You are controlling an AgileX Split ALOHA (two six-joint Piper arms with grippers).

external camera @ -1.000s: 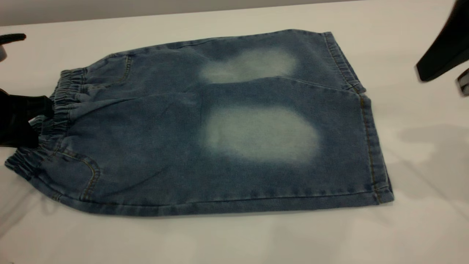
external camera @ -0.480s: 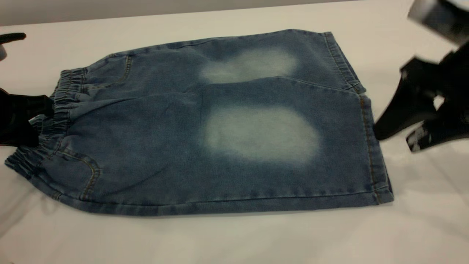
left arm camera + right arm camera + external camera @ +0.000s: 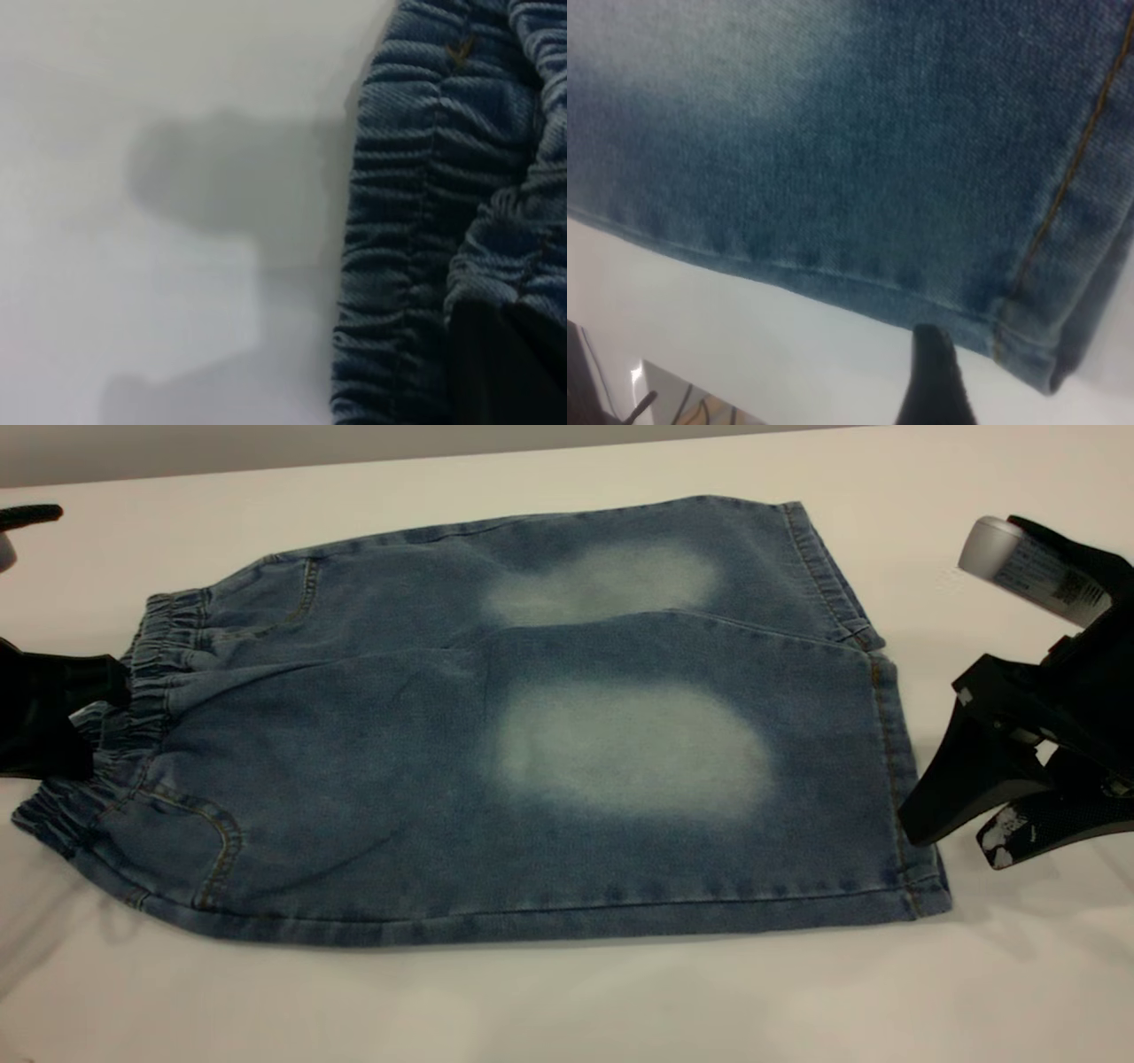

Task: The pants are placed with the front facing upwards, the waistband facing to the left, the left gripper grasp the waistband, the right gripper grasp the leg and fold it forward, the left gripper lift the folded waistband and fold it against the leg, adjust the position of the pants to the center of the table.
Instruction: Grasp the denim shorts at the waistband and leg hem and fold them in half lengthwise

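A pair of short blue denim pants lies flat on a white table, the ruched waistband at the left and the stitched leg hems at the right. The left gripper, a black claw only partly in view, sits at the middle of the waistband with gathered denim bunched against it; it seems to be pinching the band, though its fingers are hidden and I cannot tell for sure. The right gripper hovers just beside the near leg's hem, its two pointed jaws spread apart with nothing between them; one scuffed fingertip points at the table. The wrist view shows one dark tip right at the hem's edge. The risk, as I judge it, is in the coming pinch: if the jaws close too high or too far out they may catch only the top layer, or slip off the thick hem, so the leg would fold unevenly or drop. A weak hold at the waistband could let the cloth drag sideways. Counted: one pair of pants with two faded thigh patches, two grippers, one table.
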